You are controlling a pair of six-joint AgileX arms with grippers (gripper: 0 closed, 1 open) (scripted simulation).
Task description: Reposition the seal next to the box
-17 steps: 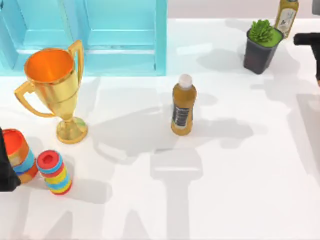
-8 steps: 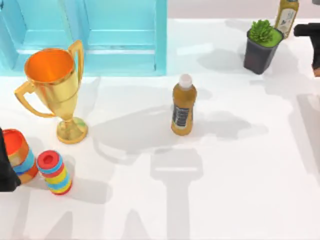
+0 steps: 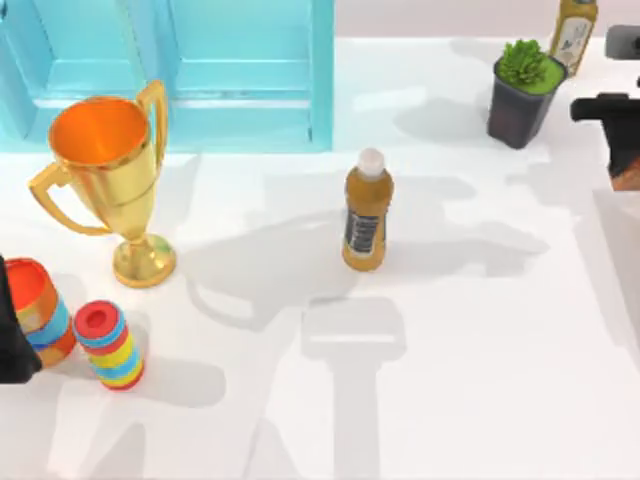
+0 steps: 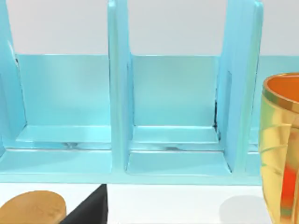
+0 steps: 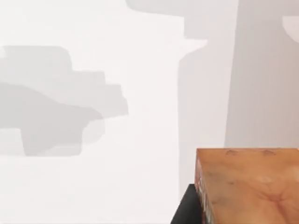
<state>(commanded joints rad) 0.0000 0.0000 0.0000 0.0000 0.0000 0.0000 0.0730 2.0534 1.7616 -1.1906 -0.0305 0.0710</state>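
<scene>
While I am looking from above, the right gripper (image 3: 622, 135) is hanging at the far right edge of the table (image 3: 450, 380), just beside the dark plant pot (image 3: 520, 95) and the bottle (image 3: 572, 30) in the back corner. A small reddish-brown piece, the seal (image 3: 626, 180), is peeking out right under the black fingers, so I judge the gripper is closed on it and carrying it above the table. The blue box (image 3: 250, 80) is standing at the back left, well apart from the seal, with the amber bottle (image 3: 367, 212) between them on the way. So the seal is lying far to the right of the box, and the right arm is the one near it. The left arm (image 3: 15, 330) is parked at the left edge, beside the striped ring stack (image 3: 110, 345) and the gold cup (image 3: 105, 170).

From the left wrist, the box compartments (image 4: 173, 107) are facing the camera, with the cup (image 4: 280, 149) near them; I cannot tell how this arm's gripper is standing.

From the right wrist, the seal (image 5: 247, 186) is sitting close under the camera, its flat paler face showing, and only bare table with shadows is lying beyond. Its long axis I cannot tell, since much of it is cut off. The coming move, I think, is needing a long carry leftward toward the box, passing the amber bottle without a bump.
</scene>
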